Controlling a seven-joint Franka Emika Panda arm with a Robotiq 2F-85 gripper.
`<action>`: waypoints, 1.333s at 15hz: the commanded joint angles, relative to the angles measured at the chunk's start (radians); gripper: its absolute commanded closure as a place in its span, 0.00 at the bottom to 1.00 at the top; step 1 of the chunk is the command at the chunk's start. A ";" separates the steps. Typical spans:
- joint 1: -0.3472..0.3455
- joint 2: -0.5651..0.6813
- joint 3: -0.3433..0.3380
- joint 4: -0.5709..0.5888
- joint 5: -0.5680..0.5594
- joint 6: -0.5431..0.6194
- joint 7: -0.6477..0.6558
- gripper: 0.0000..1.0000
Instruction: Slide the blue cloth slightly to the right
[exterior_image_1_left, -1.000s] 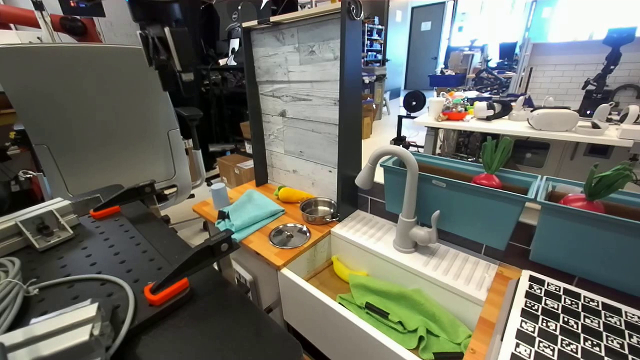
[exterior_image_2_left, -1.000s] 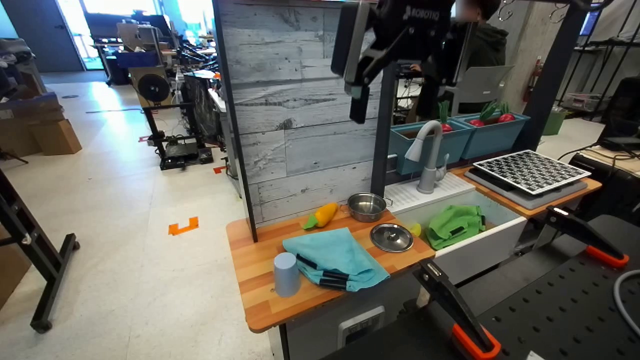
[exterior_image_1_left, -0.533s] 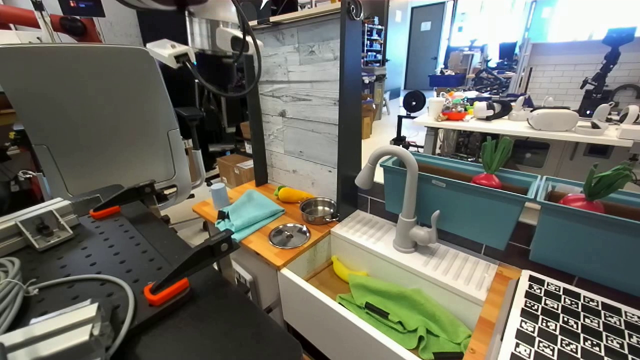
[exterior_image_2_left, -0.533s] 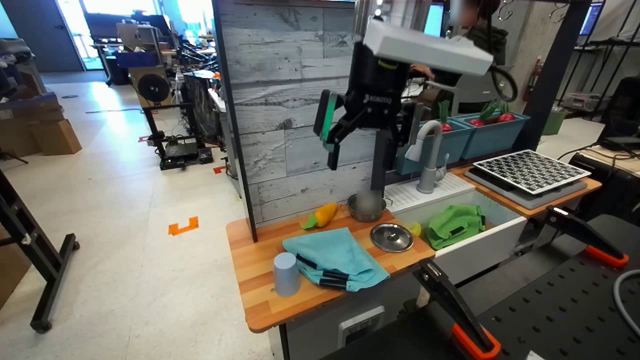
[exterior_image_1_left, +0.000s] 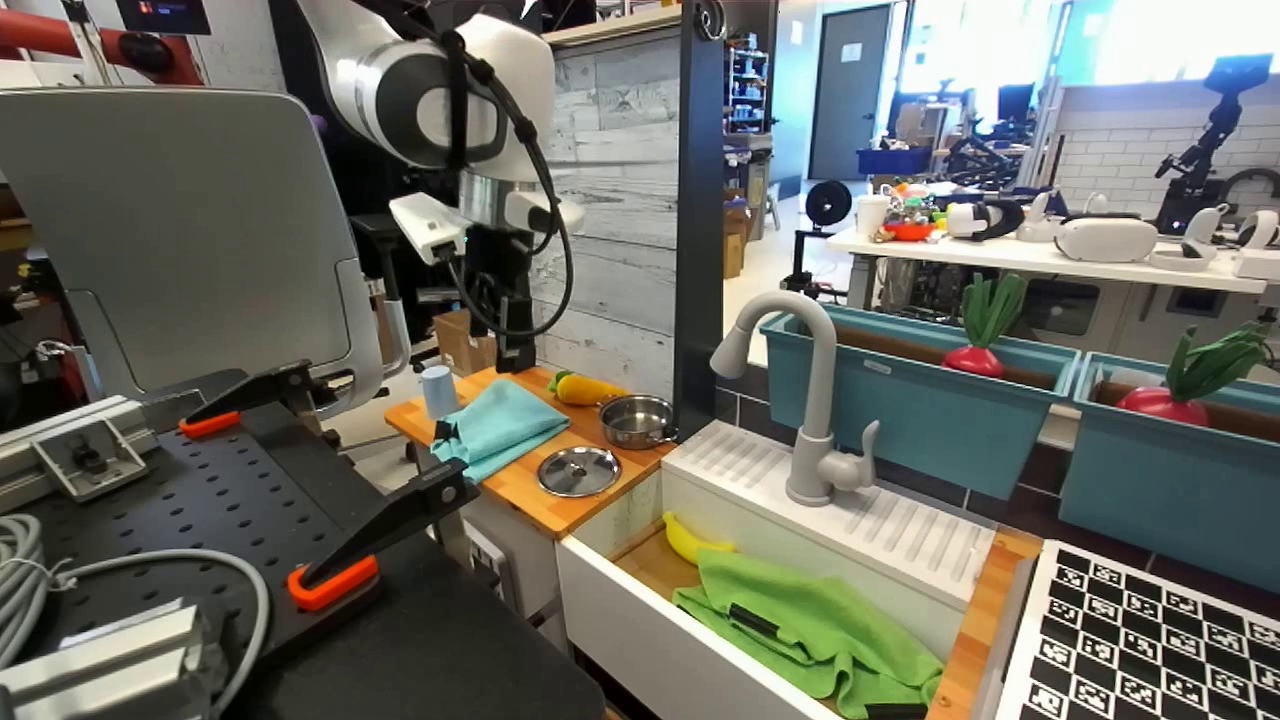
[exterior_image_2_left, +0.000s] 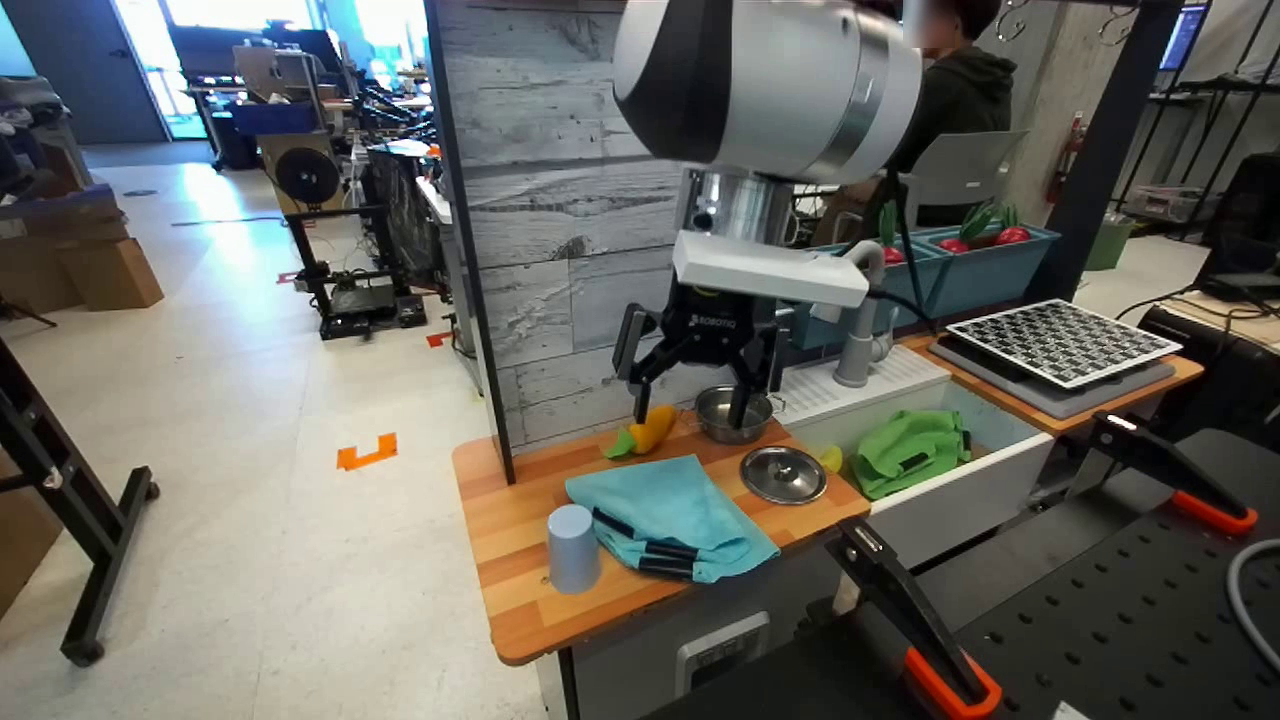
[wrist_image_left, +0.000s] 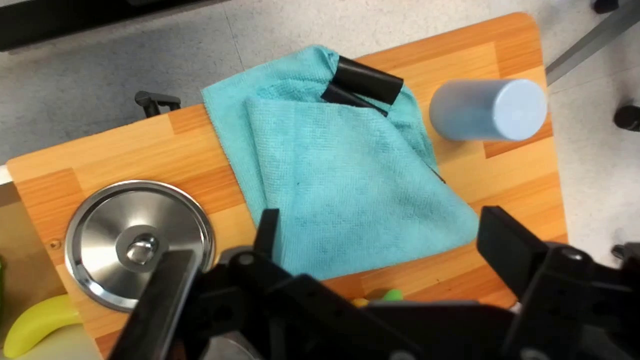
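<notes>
The blue cloth lies folded on the wooden counter, showing in both exterior views (exterior_image_1_left: 512, 425) (exterior_image_2_left: 672, 505) and in the wrist view (wrist_image_left: 345, 185). It has black strips at one edge. My gripper is in both exterior views (exterior_image_1_left: 515, 362) (exterior_image_2_left: 690, 418) and in the wrist view (wrist_image_left: 381, 220). It points down, with its fingers wide apart and nothing between them. It hangs above the counter, apart from the cloth. In the wrist view the fingertips frame the cloth's lower part, and the left finger covers a bit of its edge.
A light blue cup (exterior_image_2_left: 573, 550) stands beside the cloth. A metal lid (exterior_image_2_left: 783, 475), a pot (exterior_image_2_left: 733, 415) and a yellow toy vegetable (exterior_image_2_left: 652, 430) are close by on the counter. A wood panel (exterior_image_2_left: 610, 330) rises behind. The sink (exterior_image_1_left: 640, 630) holds a green cloth (exterior_image_1_left: 820, 620) and a banana (exterior_image_1_left: 690, 540).
The arm has come down from high up to just over the counter, its gripper turning to point down and staying open. The blue cloth and the other objects have not moved.
</notes>
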 joint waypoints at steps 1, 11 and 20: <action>0.020 0.141 -0.017 0.132 -0.007 -0.001 0.045 0.00; 0.126 0.318 -0.066 0.295 -0.048 0.002 0.146 0.00; 0.158 0.377 -0.106 0.360 -0.054 0.000 0.192 0.00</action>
